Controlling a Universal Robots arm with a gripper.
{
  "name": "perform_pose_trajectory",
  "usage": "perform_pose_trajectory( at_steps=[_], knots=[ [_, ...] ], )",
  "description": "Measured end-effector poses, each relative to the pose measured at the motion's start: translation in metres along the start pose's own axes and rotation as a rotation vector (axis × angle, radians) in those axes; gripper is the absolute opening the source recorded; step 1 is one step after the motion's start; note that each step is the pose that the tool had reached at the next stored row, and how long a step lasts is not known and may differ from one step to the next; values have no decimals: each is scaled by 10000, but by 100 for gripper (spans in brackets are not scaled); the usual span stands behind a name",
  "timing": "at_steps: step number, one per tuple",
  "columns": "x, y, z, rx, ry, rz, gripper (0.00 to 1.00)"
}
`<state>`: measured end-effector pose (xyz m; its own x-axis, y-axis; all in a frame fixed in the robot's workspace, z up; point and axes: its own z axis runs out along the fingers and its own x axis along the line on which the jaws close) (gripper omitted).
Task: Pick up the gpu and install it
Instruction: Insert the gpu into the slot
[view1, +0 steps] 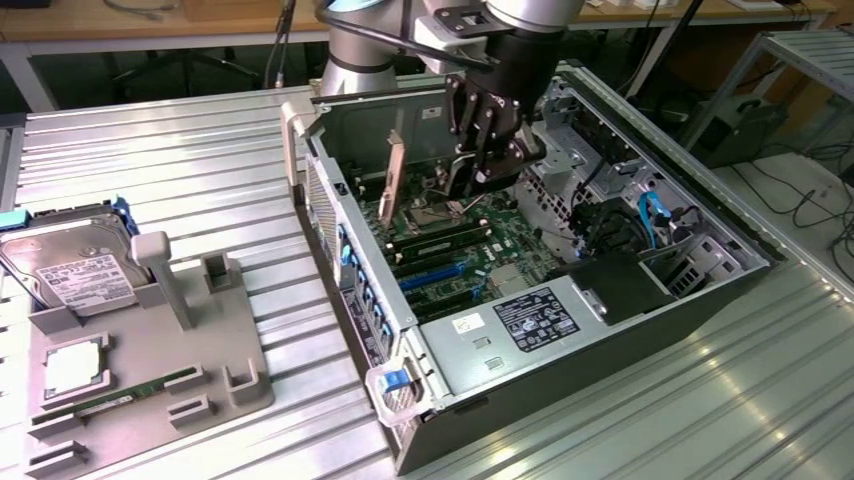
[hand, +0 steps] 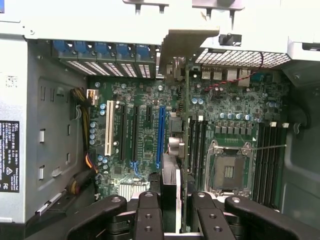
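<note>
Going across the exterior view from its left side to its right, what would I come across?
Silver hard drive → grey parts holder → open computer case → gpu standing upright inside it → gripper → silver power supply → blue cable.

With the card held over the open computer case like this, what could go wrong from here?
1. The gripper holds the gpu edge-down above the motherboard. If it is not lined up with the blue slot, it may jam when pressed or land on parts beside the slot.
2. Its metal bracket sits close to the case's rear wall and could catch there.
3. The grip is on one thin edge, so the card may tilt.
</note>
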<state>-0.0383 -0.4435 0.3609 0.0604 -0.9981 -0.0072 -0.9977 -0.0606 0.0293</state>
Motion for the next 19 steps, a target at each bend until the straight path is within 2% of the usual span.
perform_pose_trajectory(
  at_steps=[4,6,7,9,10,13,19],
  knots=[
    [0,-1,32,-19,-2,0,28],
    [1,-2,55,-47,-4,-1,28],
    [0,-3,74,-114,-7,-1,28],
    [0,-3,95,-207,-7,1,28],
    [0,-3,105,-225,-5,2,28],
    [1,-5,163,-249,10,2,28],
    [-2,-30,265,-250,7,55,28]
  ],
)
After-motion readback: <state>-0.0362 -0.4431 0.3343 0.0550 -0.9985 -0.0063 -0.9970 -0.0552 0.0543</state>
